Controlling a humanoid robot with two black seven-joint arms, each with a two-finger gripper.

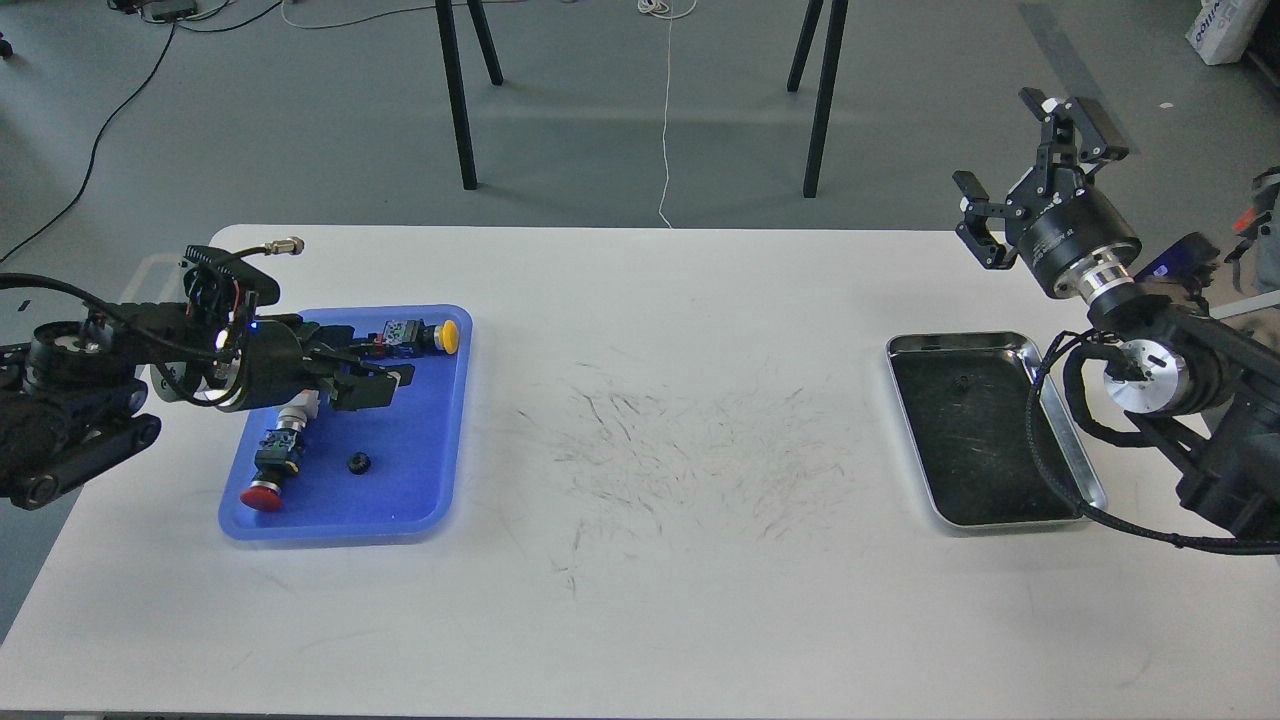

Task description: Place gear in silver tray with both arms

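Note:
The gear (358,462) is a small black toothed piece lying in the blue tray (440,470), near its front middle. My left gripper (388,366) hovers over the back half of that tray, pointing right, open and empty, a short way behind the gear. The silver tray (1085,475) lies at the right of the table, with a dark scratched bottom and a tiny dark piece (962,381) near its back. My right gripper (1030,170) is open and empty, raised above and behind the silver tray.
A yellow-capped push button (430,335) lies at the blue tray's back right and a red-capped one (268,478) at its front left. The white table (660,450) has scuff marks in the middle. Chair legs stand on the floor behind the table.

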